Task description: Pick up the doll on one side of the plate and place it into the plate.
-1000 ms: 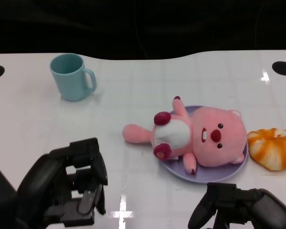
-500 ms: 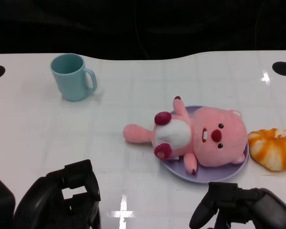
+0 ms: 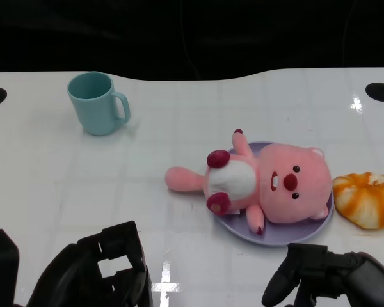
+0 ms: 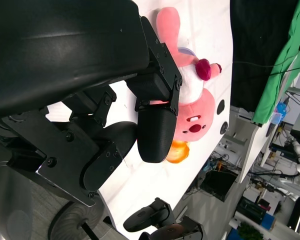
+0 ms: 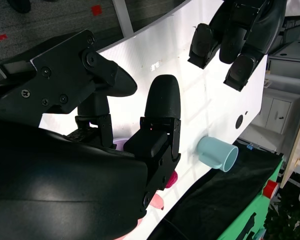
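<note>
Glossy white table (image 3: pixel 83 185) against a black backdrop, faint grid lines across its top. Pink doll (image 3: pixel 269 185) lying across the purple plate (image 3: pixel 288 235) near the right edge. Left hand (image 3: pixel 89 272) and right hand (image 3: pixel 333 281) low at the near edge, the left's fingers closed, the right's slightly apart, holding nothing.

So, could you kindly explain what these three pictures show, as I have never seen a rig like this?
They show a humanoid robot at a white table. The head view looks down from its head; the other two come from cameras behind each wrist, so they appear turned. The black shapes are its left hand and right hand, both near the table's front edge and holding nothing. On the table, a pink doll lies on a purple plate, its tail hanging over the rim. An orange toy sits beside the plate and a teal mug stands farther back.
</note>
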